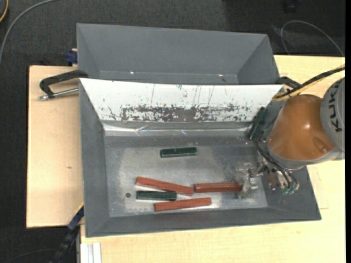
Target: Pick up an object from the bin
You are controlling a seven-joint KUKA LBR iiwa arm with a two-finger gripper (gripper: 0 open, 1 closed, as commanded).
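Note:
My gripper (247, 182) is low in the bin's front right corner, under the orange wrist cover. It sits right at the right end of a red bar (217, 188) that lies flat and points left. The view does not settle whether the bar's end is inside the gripper or only touching it. To the left of that bar lie another red bar (164, 186), slightly slanted, a dark green bar with a pale end (156, 195) and a third red bar (182, 204) close to the front wall.
A lone dark green bar (178, 152) lies farther back in the middle of the floor. The bin's right wall and front wall stand close to the gripper. The arm and its cables come in over the right rim.

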